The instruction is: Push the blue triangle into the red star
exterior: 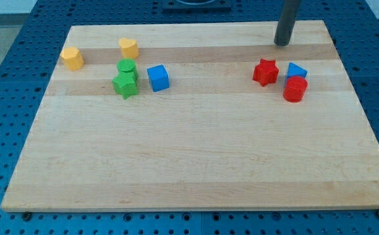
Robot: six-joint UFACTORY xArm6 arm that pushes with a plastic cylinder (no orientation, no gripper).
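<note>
Red cylinder (295, 89), blue cube (158, 78)

Star (265, 72) left of triangle (296, 70), cylinder (295, 89) below triangle, tip (281, 44) above both

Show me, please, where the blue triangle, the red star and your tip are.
blue triangle (297, 70), camera view, its top face.
red star (265, 72), camera view, its centre.
my tip (282, 43), camera view, the rod's very end.

Blue triangle (296, 70) part-hidden — red cylinder (295, 89) overlaps.
</note>
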